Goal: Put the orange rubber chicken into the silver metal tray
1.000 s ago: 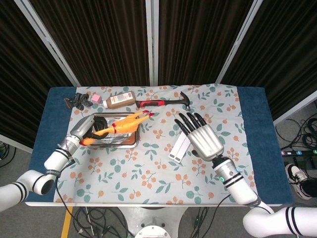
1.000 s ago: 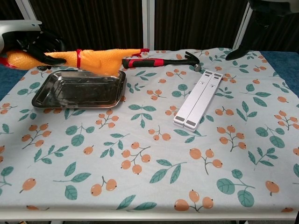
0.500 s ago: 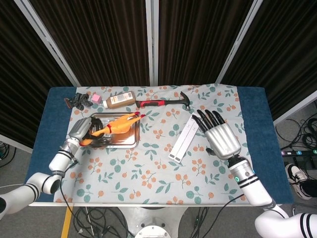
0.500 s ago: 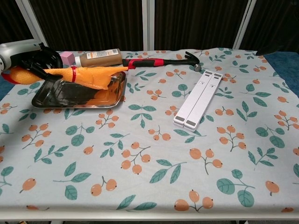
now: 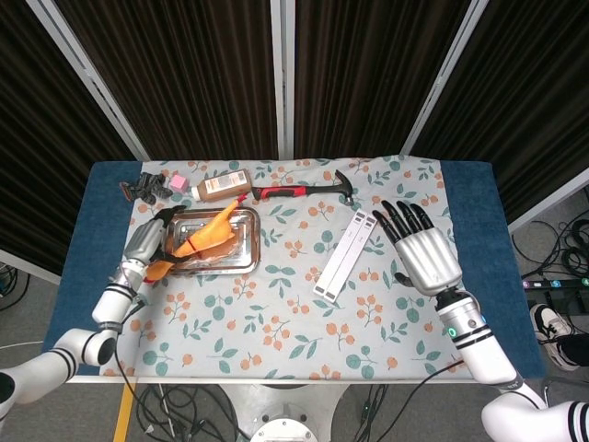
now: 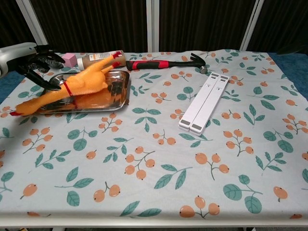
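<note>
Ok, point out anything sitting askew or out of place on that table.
The orange rubber chicken lies slantwise in the silver metal tray, its head end hanging over the tray's front-left rim onto the cloth. The left robot hand is beside it. Nothing else stands out.

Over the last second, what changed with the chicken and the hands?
The left hand lowered the orange rubber chicken into the silver metal tray and released it. The right hand drew back rightward, open. Hammer, bottle and white stand stayed put.

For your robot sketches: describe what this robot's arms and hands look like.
Each arm is glossy white with black bands at the joints. The right hand has a silver ribbed back, black fingers and a small green light at the wrist. The left hand is likewise silver with black fingers.
</note>
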You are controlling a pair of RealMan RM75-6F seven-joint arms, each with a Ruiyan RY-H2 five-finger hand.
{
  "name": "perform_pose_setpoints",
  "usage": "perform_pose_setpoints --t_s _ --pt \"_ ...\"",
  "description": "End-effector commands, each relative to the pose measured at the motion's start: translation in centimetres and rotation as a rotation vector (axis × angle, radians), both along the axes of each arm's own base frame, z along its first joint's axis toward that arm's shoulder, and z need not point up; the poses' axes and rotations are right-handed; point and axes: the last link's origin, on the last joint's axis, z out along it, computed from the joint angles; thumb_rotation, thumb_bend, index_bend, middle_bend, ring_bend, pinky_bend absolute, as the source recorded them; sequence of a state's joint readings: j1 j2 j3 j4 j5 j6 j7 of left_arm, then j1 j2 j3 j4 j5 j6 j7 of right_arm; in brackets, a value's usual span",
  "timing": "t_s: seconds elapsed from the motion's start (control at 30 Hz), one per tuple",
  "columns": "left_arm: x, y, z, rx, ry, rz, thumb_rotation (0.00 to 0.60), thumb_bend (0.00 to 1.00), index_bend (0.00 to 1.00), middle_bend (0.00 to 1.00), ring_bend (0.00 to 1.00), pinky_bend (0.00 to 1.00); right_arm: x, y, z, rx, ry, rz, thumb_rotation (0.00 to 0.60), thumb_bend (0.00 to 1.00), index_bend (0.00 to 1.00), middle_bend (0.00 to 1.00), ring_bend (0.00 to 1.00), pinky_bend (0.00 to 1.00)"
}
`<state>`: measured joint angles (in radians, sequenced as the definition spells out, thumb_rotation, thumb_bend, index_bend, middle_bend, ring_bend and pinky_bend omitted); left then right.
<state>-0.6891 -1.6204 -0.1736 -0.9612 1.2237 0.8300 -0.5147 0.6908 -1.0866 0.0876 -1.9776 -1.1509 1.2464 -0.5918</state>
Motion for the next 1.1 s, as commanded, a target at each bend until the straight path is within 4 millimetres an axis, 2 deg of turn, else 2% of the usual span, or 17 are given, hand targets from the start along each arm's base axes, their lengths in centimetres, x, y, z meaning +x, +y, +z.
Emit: perform_pose_setpoints --t_s 0.03,0.2,0.33,0.47,0.6,0.7,0.8,0.9,1.1 --pt "0.1 -0.1 0.0 0.003 0.005 -0.002 0.6 0.06 0.15 0.13 0.1 0.18 -0.3 0.1 0.3 -0.009 -0.003 -0.006 0.6 0.0 0.0 0.0 0.02 0.1" --pt "0.6 -0.7 1.5 0.019 -0.031 -0.019 0.6 0.04 0.15 0.12 0.1 0.18 -1.7 0.5 1.1 -0.027 -0.008 -0.037 0.6 0.0 0.0 0.0 0.02 0.1" --pt "0.2 -2.1 4.7 0.041 -0.047 -0.024 0.6 0.04 0.15 0.12 0.1 0.18 -3.6 1.4 1.9 -0.021 -0.012 -0.074 0.6 0.01 0.0 0.0 0.01 0.12" --pt "-1.2 -4.5 8.7 0.144 0.022 -0.018 0.6 0.04 0.15 0.13 0.1 0.18 -6.5 2.6 3.3 -0.036 -0.104 -0.085 0.6 0.1 0.0 0.02 0.0 0.13" --pt "-3.2 -7.9 10.9 0.255 0.187 -0.021 0.6 0.06 0.15 0.13 0.1 0.18 -9.7 4.5 4.3 -0.076 -0.192 -0.129 0.6 0.13 0.0 0.06 0.0 0.13" --pt "-4.4 -10.7 11.8 0.312 0.308 -0.018 0.6 0.06 0.15 0.13 0.1 0.18 -11.9 6.3 4.6 -0.086 -0.212 -0.168 0.6 0.13 0.0 0.02 0.0 0.13" --pt "-5.1 -13.3 12.0 0.334 0.355 -0.01 0.6 0.06 0.16 0.13 0.1 0.18 -13.6 8.1 4.8 -0.11 -0.215 -0.198 0.6 0.12 0.0 0.0 0.0 0.09" --pt "-5.2 -15.7 12.2 0.34 0.37 -0.012 0.6 0.06 0.16 0.13 0.1 0.18 -14.7 9.6 4.9 -0.136 -0.227 -0.224 0.6 0.12 0.0 0.0 0.0 0.06" --pt "-5.2 -19.5 12.4 0.33 0.356 0.013 0.6 0.06 0.16 0.13 0.1 0.18 -15.5 11.8 5.0 -0.159 -0.267 -0.228 0.6 0.12 0.0 0.0 0.0 0.05"
